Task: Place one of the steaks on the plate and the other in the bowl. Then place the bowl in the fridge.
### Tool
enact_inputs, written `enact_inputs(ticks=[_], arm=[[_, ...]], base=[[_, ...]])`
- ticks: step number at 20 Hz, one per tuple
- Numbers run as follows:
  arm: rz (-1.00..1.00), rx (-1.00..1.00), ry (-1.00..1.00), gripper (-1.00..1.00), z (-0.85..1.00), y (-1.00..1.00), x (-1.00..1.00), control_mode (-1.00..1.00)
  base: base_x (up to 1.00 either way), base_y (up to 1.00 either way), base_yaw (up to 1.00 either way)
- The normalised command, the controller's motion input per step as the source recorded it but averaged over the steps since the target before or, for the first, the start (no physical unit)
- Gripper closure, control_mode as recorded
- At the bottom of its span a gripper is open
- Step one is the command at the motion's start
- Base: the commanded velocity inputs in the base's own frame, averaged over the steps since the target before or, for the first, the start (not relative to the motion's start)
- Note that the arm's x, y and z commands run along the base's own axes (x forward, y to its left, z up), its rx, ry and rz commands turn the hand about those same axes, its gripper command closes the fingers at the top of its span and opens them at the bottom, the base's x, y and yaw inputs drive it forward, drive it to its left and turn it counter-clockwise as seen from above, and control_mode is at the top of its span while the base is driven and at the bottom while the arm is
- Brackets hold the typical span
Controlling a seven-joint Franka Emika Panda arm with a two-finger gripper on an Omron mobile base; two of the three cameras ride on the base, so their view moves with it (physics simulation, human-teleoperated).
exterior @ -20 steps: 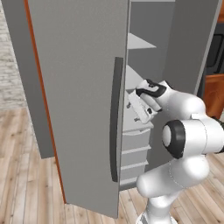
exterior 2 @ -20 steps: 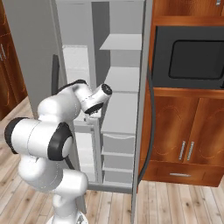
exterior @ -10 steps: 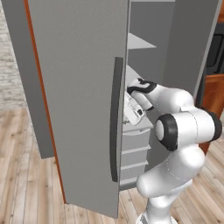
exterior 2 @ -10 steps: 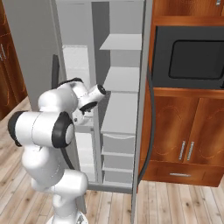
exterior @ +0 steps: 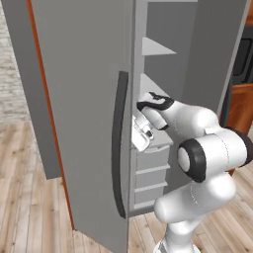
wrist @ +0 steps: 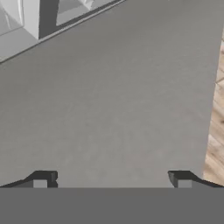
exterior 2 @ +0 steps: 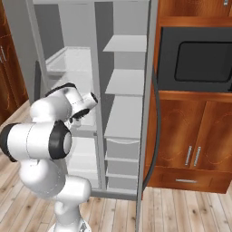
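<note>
Since nothing's in it, the claw sits spread wide against the fridge door's flat grey face (probably to push it).

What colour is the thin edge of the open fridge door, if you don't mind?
Grey, along the fridge door edge; clearest in the left base view.

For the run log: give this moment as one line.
claw: open, empty | facing: grey fridge door | fridge: open, shelves visible | bowl: unseen
</note>
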Motion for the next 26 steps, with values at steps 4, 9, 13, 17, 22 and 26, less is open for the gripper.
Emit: enact_inputs(ticks=[4,9,13,17,22,26], arm=[[0.10,0.00,0.29,-1.00,0.33,1.00,-1.00,-1.00],[0.08,0.00,0.28,-1.00,0.14,1.00,-0.99,-1.00],[0.00,0.00,0.27,-1.00,0.00,1.00,-0.37,-1.00],[0.00,-0.09,0.12,-1.00,0.04,1.00,0.00,-1.00],[-0.03,-0.16,0.06,-1.00,0.15,0.62,0.00,-1.00],[-0.08,-0.10,0.02,-1.00,0.17,0.07,0.00,-1.00]], base=[[0.00,0.00,0.00],[0.00,0.00,0.00],[0.00,0.00,0.00],[0.00,0.00,0.00],[0.00,0.00,0.00],[0.00,0.00,0.00]])
